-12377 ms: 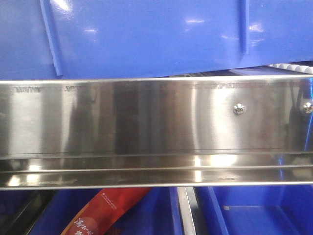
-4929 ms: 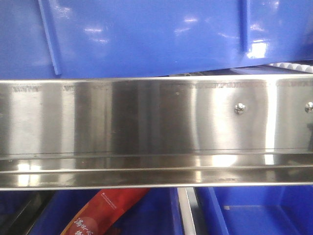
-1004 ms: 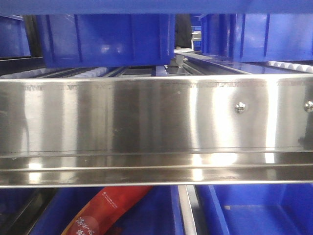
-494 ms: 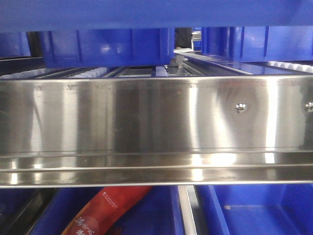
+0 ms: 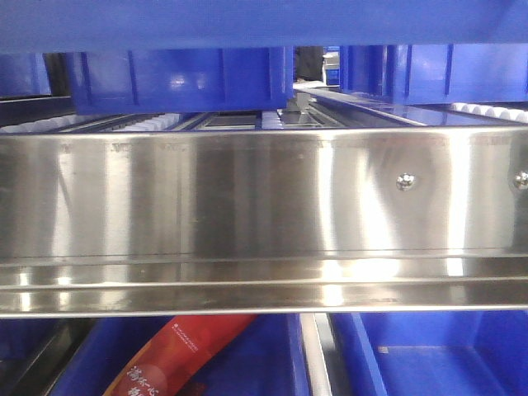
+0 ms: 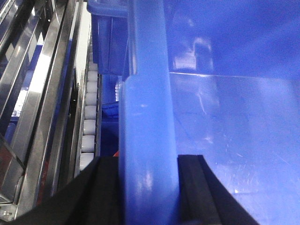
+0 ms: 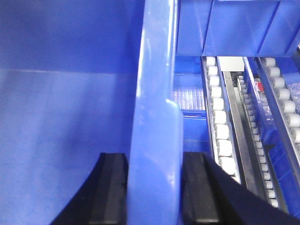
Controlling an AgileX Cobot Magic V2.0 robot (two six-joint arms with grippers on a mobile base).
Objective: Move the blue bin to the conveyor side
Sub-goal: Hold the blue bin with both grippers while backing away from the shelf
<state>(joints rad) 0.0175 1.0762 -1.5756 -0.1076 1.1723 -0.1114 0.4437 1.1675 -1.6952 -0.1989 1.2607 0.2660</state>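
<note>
The blue bin (image 5: 247, 21) hangs lifted above the rack; only its lower part shows, as a blue band along the top of the front view. My left gripper (image 6: 149, 187) is shut on the bin's thick rolled rim (image 6: 147, 117), one black finger (image 6: 105, 192) outside and one inside. My right gripper (image 7: 154, 187) is shut on the opposite rim (image 7: 157, 93) the same way. The bin's inside looks bare in both wrist views. The conveyor side, a dark belt with a red frame, is out of view.
A shiny stainless-steel rail (image 5: 247, 206) with screws (image 5: 404, 181) spans the front view. Other blue tubs (image 5: 181, 78) (image 5: 429, 70) stand behind it on roller tracks (image 6: 88, 126) (image 7: 220, 122). A red packet (image 5: 181, 355) lies in a lower blue tub.
The bin's ribbed wall, which filled the top of the front view seconds ago, has risen, uncovering the tubs behind. Its blue band widened, then held still.
</note>
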